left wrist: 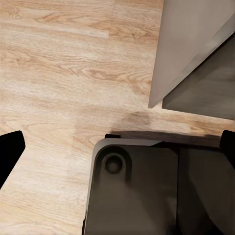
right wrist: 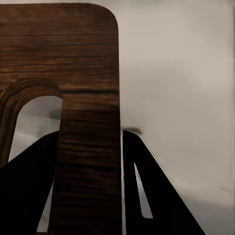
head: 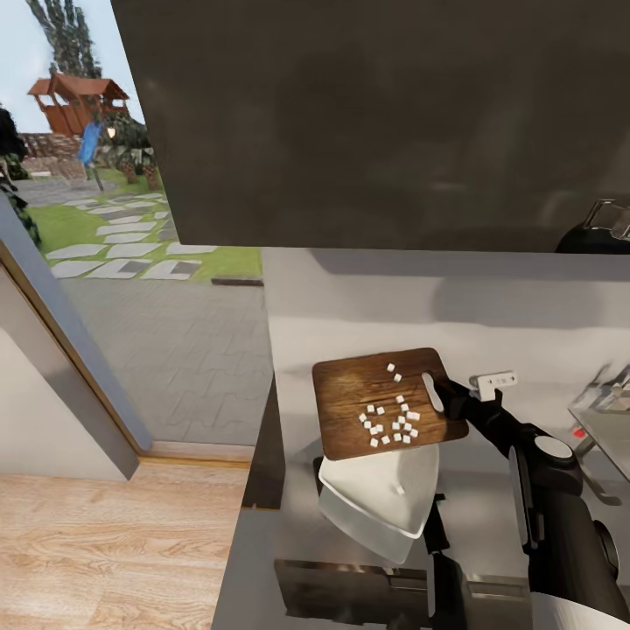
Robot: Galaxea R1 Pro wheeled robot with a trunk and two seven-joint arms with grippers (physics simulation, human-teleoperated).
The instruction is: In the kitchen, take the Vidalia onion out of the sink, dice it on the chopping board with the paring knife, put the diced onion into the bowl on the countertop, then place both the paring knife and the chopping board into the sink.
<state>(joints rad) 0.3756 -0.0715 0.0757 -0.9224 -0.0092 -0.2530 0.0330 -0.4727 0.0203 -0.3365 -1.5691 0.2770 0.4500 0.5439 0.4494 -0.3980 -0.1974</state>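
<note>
Brown wooden chopping board (head: pixel 385 402) is sitting mid-frame in the head view, lifted off the bench (head: pixel 367 297), with your right gripper (head: pixel 448 395) clamped on its handle-slot end. In the right wrist view the fingers (right wrist: pixel 147 196) are pinching the board (right wrist: pixel 83 73) edge beside the slot, one each side.

Diced onion (head: pixel 390 423) is lying as white cubes on the board's lower right half, a couple of strays higher up. Bowl (head: pixel 385 490) is just below the board in the frame, its far rim tucked under the board's near edge.

Step in hand looks like tipping the dice into the bowl. Suggest:
- getting the low edge over the bowl's middle, not its rim, before tilting
- tilting slowly toward the bowl so the cubes slide instead of scattering
- watching the strays near the top; they'll be travelling furthest

Left gripper (left wrist: pixel 117 147): fingers spread apart, holding nothing, pointing down at wood floor (left wrist: pixel 63 73).

Sink edge (head: pixel 604 429) is at the right.
</note>
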